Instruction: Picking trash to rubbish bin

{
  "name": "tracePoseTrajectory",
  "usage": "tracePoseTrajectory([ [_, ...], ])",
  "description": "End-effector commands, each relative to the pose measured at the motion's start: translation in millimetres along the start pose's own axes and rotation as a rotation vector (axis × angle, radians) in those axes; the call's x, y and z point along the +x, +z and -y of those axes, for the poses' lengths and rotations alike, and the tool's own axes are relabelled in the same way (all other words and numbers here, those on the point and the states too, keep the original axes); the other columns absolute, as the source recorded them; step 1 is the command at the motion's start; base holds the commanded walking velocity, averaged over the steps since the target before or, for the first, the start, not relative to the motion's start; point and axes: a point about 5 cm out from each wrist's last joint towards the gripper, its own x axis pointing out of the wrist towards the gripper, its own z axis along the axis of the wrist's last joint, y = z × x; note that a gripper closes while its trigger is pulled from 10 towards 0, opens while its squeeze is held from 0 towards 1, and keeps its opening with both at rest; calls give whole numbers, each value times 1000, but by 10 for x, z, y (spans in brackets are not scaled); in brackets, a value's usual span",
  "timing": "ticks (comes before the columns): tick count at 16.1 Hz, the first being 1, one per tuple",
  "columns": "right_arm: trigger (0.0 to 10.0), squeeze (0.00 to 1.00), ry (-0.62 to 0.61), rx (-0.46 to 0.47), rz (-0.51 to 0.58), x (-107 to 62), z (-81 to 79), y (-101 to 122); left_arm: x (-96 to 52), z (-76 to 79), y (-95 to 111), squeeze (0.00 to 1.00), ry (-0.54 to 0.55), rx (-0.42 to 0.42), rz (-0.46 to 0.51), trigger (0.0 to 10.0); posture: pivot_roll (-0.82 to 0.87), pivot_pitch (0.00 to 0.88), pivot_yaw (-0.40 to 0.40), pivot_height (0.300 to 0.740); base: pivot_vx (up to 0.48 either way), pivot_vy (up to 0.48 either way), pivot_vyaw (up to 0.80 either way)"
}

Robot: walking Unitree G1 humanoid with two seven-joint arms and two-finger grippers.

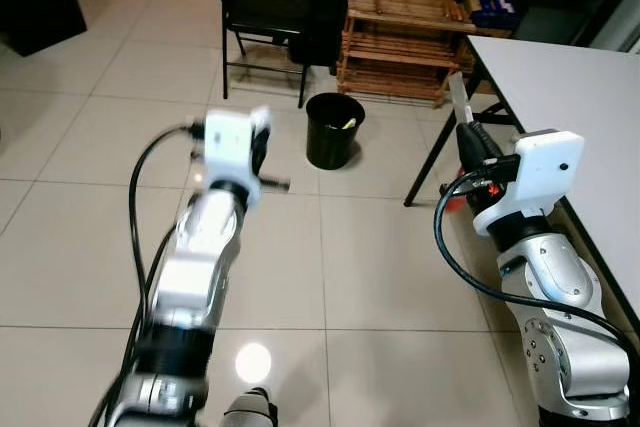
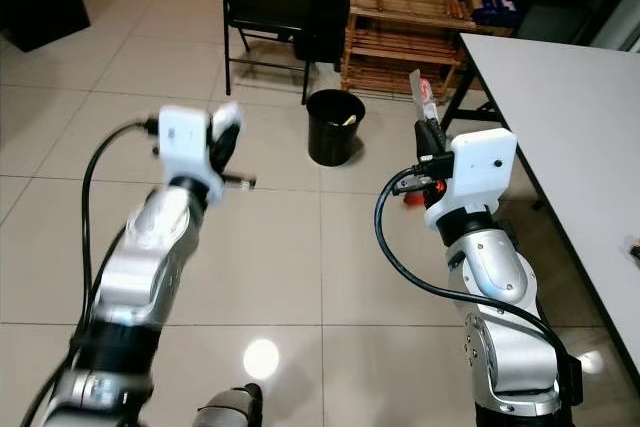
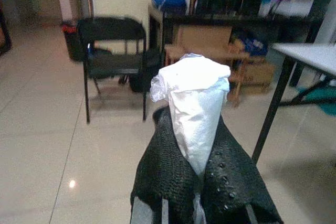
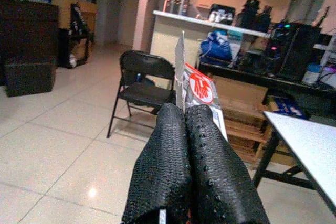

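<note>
A black rubbish bin (image 1: 334, 131) stands on the tiled floor ahead, with a yellowish scrap inside. My left gripper (image 3: 193, 129) is raised to the left of the bin and somewhat nearer to me. It is shut on a crumpled white piece of trash (image 3: 194, 93) that sticks up between the fingers (image 3: 163, 171). My right gripper (image 4: 186, 111) is held up beside the table leg, right of the bin. It is shut on a flat silver wrapper with red print (image 4: 198, 88), also seen as wrapper (image 2: 420, 95).
A white table (image 1: 570, 87) runs along the right, its dark leg (image 1: 432, 162) slanting down toward the floor. Behind the bin stand a black folding chair (image 1: 262, 17) and a wooden rack (image 1: 400, 42). A bit of red shows at my right gripper.
</note>
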Motion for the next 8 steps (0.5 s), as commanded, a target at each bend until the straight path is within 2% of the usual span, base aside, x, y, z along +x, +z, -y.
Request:
tracePoseTrajectory([
  [1,10000,0,-25,2,18,-8,52,32,18,11,-6,0,-10,-5,-4,10000,262,97,-115,740,405,0,0],
  [8,10000,0,-51,-8,31,-10,92,49,90,40,-25,0,-17,-21,-11,10000,251,82,-112,740,435,0,0],
])
